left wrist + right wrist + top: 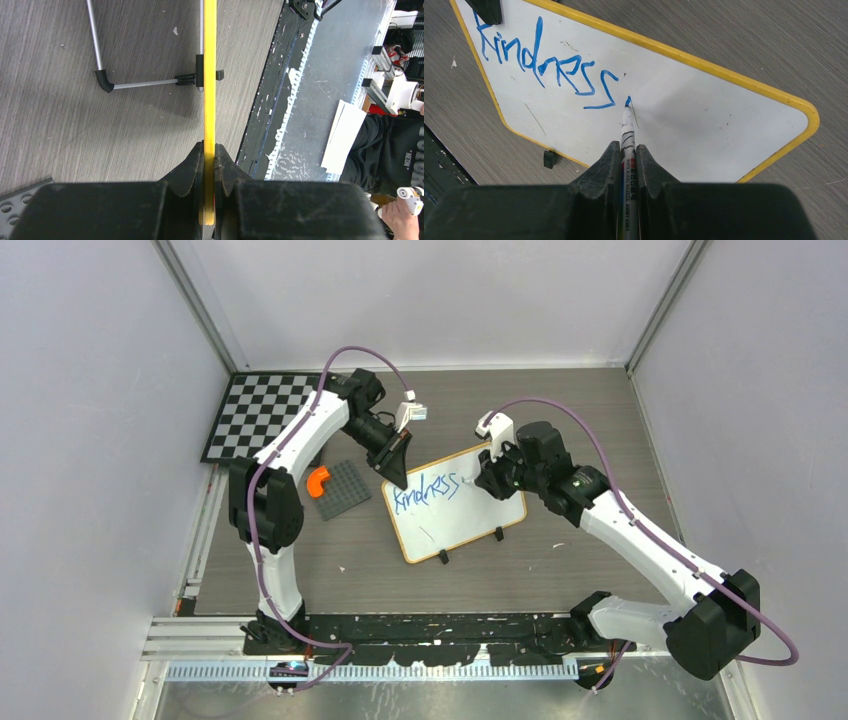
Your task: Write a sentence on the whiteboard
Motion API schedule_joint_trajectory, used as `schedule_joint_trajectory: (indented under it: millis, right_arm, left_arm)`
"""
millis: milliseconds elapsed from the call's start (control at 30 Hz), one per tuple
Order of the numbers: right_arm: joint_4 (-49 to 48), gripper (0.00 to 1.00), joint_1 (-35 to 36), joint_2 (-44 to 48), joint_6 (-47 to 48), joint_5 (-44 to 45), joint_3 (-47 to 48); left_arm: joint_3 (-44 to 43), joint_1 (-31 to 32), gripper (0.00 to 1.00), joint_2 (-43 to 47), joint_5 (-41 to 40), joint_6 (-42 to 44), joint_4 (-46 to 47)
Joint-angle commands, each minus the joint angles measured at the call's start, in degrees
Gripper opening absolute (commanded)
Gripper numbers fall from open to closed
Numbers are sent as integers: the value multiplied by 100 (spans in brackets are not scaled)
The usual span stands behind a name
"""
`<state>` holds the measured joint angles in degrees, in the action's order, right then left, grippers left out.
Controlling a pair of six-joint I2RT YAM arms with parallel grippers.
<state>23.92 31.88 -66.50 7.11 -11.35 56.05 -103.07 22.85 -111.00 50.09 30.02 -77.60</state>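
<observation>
Blue marker strokes, the sentence (pixel 540 67), read only "kindness" on the whiteboard (pixel 470 515). It lies at ten o'clock from the tip of the marker (pixel 627 130), which rests on the board. The right gripper (pixel 628 150) is clamped on the marker. The left gripper (pixel 209 150) pinches the frame at the board's eleven o'clock corner.

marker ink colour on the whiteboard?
Blue; the sentence shows best in the right wrist view, on the whiteboard.
</observation>
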Motion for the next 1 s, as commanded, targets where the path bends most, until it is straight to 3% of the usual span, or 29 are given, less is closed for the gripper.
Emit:
schedule_joint_trajectory:
  millis: [0, 267, 667, 967]
  right_arm:
    - [-466, 0, -2, 80, -26, 344, 187]
    - [-561, 0, -32, 174, -158, 191, 237]
    - [-559, 0, -71, 300, -74, 672, 71]
    - [-142, 0, -70, 188, 89, 325, -7]
  left_arm:
    - [-144, 105, 0, -33, 141, 4, -1]
    - [-170, 110, 0, -54, 161, -3, -13]
    - [-139, 105, 0, -8, 153, -5, -13]
    - [-135, 105, 0, -21, 156, 2, -5]
